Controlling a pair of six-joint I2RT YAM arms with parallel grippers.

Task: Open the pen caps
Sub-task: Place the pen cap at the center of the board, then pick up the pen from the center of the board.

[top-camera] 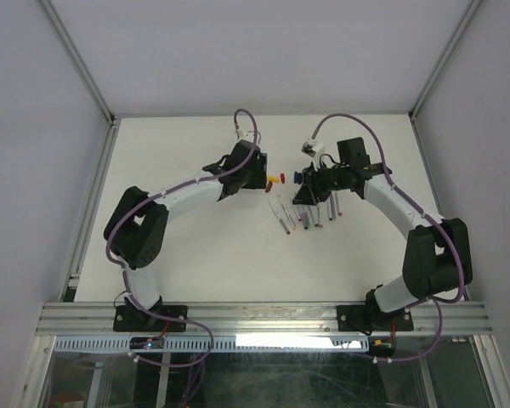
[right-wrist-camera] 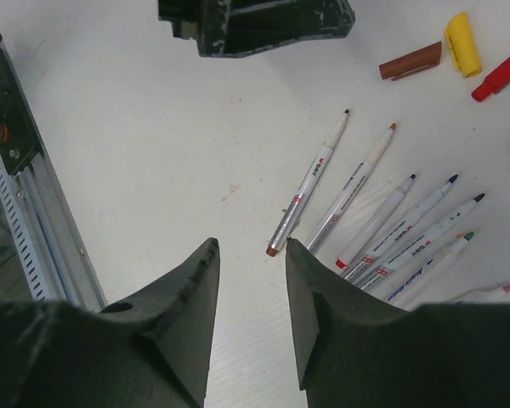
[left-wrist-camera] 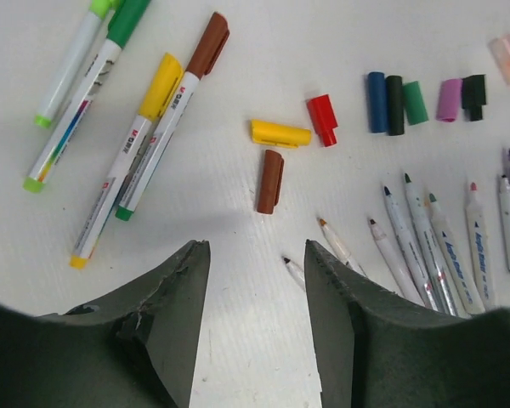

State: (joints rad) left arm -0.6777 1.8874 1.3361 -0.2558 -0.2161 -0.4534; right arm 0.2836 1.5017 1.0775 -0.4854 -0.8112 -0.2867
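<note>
Both grippers hang open and empty over the table. In the left wrist view, my left gripper [left-wrist-camera: 257,245] is just short of loose pen caps: yellow [left-wrist-camera: 280,133], red [left-wrist-camera: 322,119], brown [left-wrist-camera: 270,180], blue [left-wrist-camera: 376,101], green [left-wrist-camera: 415,102], purple [left-wrist-camera: 449,99]. Several capped pens [left-wrist-camera: 140,144] lie to the left and uncapped pens [left-wrist-camera: 425,246] to the right. My right gripper [right-wrist-camera: 251,242] hovers by the tail ends of the uncapped pens [right-wrist-camera: 382,221]. From the top, the left gripper [top-camera: 266,177] faces the right gripper [top-camera: 308,189], with the pens [top-camera: 302,217] below them.
The left gripper's body [right-wrist-camera: 255,21] shows at the top of the right wrist view. A metal rail [right-wrist-camera: 17,195] marks the table's near edge at the left of that view. White walls enclose the table [top-camera: 195,263] on three sides.
</note>
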